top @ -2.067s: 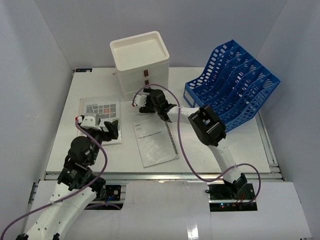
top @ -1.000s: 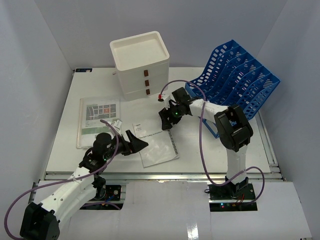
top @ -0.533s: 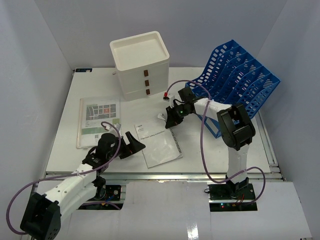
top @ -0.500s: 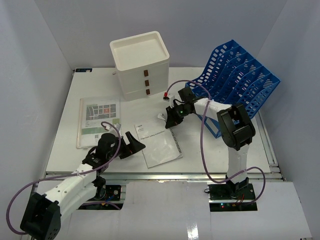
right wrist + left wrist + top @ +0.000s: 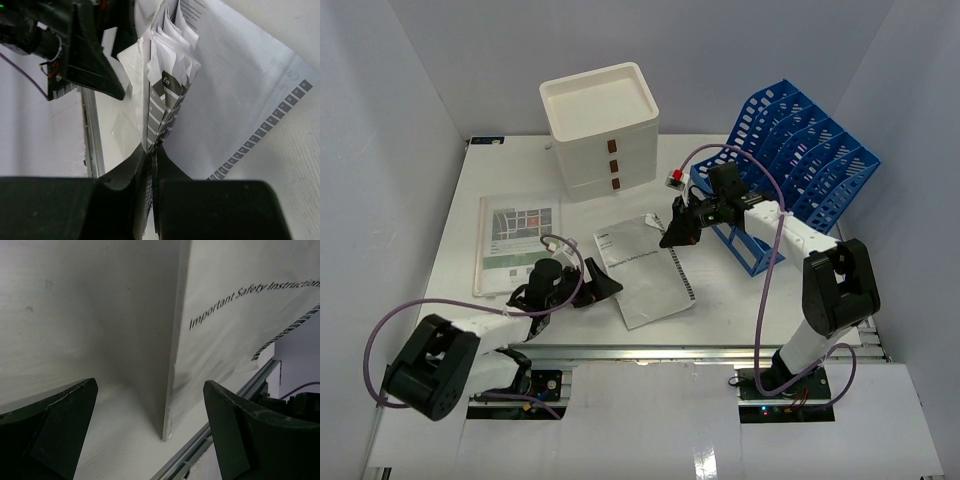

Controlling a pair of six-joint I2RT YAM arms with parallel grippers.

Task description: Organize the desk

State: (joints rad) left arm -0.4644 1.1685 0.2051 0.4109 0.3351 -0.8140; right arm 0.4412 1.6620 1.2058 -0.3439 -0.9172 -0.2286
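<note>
A white safety-instruction booklet (image 5: 648, 272) lies at the front middle of the desk (image 5: 760, 300). My right gripper (image 5: 672, 233) is shut on its far right corner, and that corner is lifted. In the right wrist view the pages (image 5: 167, 85) fan out from the shut jaws of the right gripper (image 5: 155, 156). My left gripper (image 5: 608, 287) stands open, low on the desk, at the booklet's left edge. The left wrist view shows the booklet (image 5: 235, 310), one corner raised off the desk (image 5: 75, 315), between the wide-apart fingers (image 5: 60, 425) of the left gripper (image 5: 150, 440).
A second leaflet with a red and grey picture (image 5: 517, 240) lies at the left. The white three-drawer box (image 5: 603, 130) stands at the back, and the blue file rack (image 5: 790, 170) at the right. A metal rail (image 5: 640, 350) runs along the front edge.
The right gripper has shut on the booklet's far corner and drawn it up and to the right. The left arm has sunk lower, its open gripper at the booklet's left edge.
</note>
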